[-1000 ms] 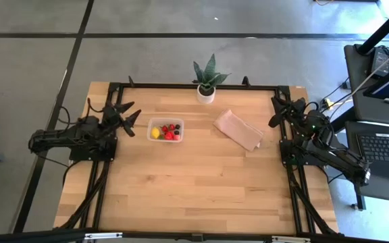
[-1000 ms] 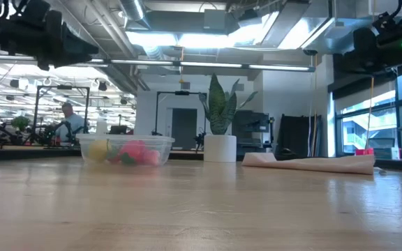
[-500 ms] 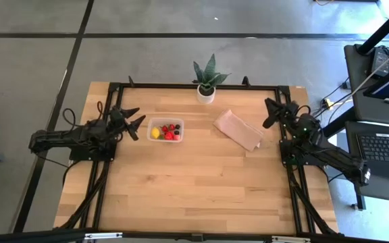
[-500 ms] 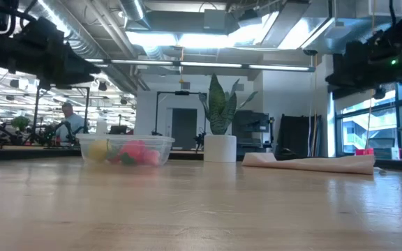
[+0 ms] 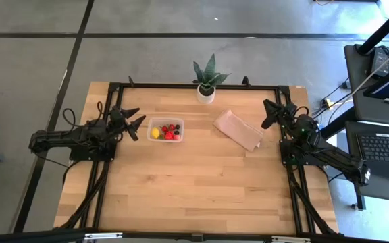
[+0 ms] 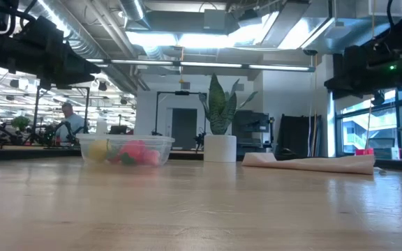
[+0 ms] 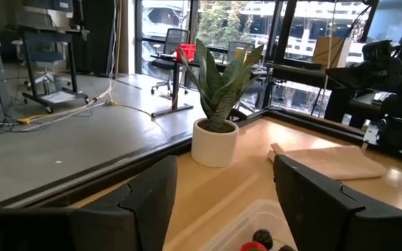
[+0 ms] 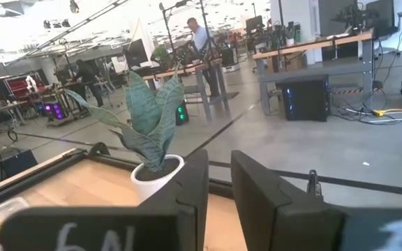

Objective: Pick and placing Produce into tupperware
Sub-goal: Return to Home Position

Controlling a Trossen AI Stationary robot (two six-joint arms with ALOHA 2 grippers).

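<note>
Tupperware [image 5: 165, 120] sits on the counter [image 5: 194, 189], left of centre. The produce [image 5: 170, 131] is inside: one yellow piece, plus red and dark ones. No loose fruit shows on the wood, though pieces this small could escape the high view.

Left pincer [image 5: 134, 122]: wide, empty, held well above the table, left of the tupperware.
Right pincer [image 5: 267, 113]: narrow gap, empty, near the tan sheet [image 5: 238, 129].

Step judged: retreat to rest. Pull the left arm back; its fingers already clear the container wall.
</note>
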